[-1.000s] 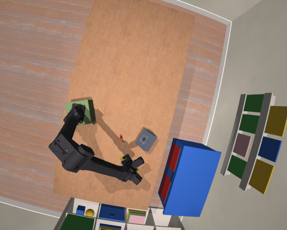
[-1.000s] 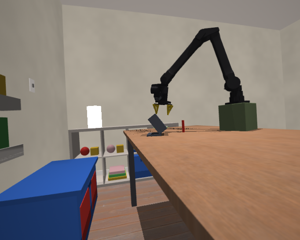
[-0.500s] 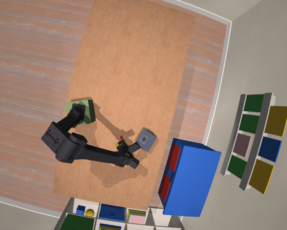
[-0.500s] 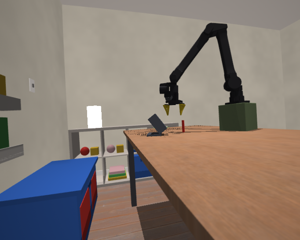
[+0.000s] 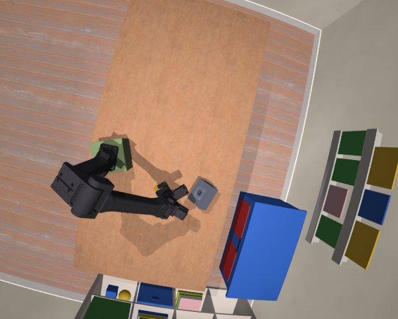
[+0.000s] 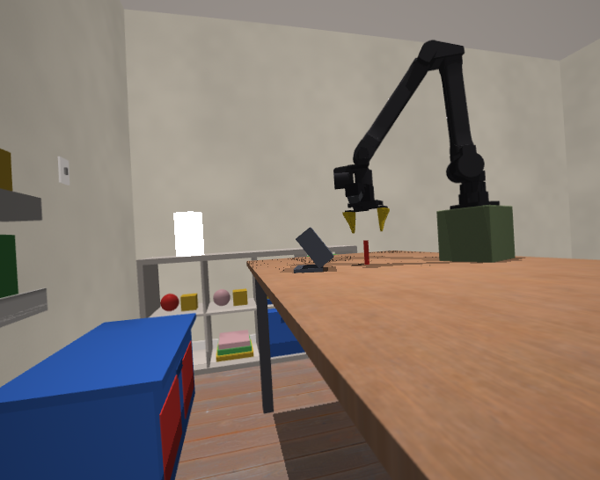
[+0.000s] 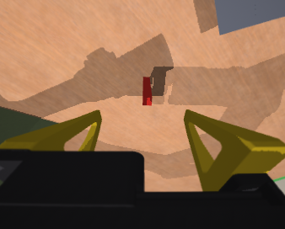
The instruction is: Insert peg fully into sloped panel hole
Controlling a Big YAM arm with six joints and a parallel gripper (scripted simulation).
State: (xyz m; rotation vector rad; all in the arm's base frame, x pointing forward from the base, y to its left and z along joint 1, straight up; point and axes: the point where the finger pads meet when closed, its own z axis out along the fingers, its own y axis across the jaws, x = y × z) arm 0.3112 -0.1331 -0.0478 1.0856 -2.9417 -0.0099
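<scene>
A small red peg [image 6: 366, 251] stands upright on the wooden table; it also shows in the wrist view [image 7: 147, 91]. In the top view the arm hides it. The grey sloped panel [image 5: 202, 193] with its hole sits on the table to the right of the arm; from the side it leans tilted [image 6: 314, 248], and its corner shows in the wrist view [image 7: 249, 14]. My gripper [image 6: 365, 220], with yellow fingers, hangs open and empty directly above the peg, a short way over its top. In the wrist view the open gripper [image 7: 142, 119] has its fingers either side of the peg.
The arm's green base block [image 6: 475, 233] stands on the table behind the peg. A blue cabinet [image 5: 262, 244] stands off the table's right side. A white shelf unit [image 6: 209, 304] with small objects stands past the table's end.
</scene>
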